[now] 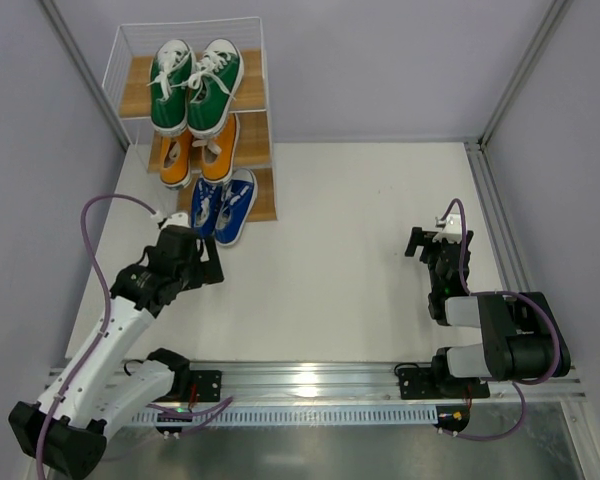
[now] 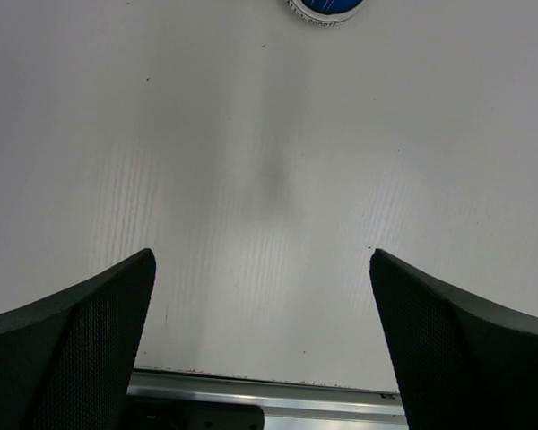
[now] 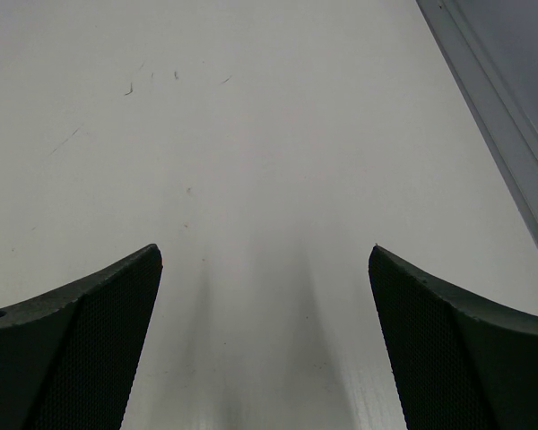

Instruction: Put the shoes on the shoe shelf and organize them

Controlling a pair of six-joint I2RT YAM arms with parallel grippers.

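- Top view: the green pair, orange pair and blue pair each fill a tier of the shoe shelf; the task looks finished (no shoe lies loose).
- Left wrist: left fingers wide and empty over bare surface, with only a blue sliver at the top edge.
- Right wrist: right fingers wide and empty; no shoes in sight.

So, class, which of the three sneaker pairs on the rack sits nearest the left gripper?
The blue pair, on the lowest tier, just beyond the left gripper; the orange pair sits a tier higher and the green pair on top.
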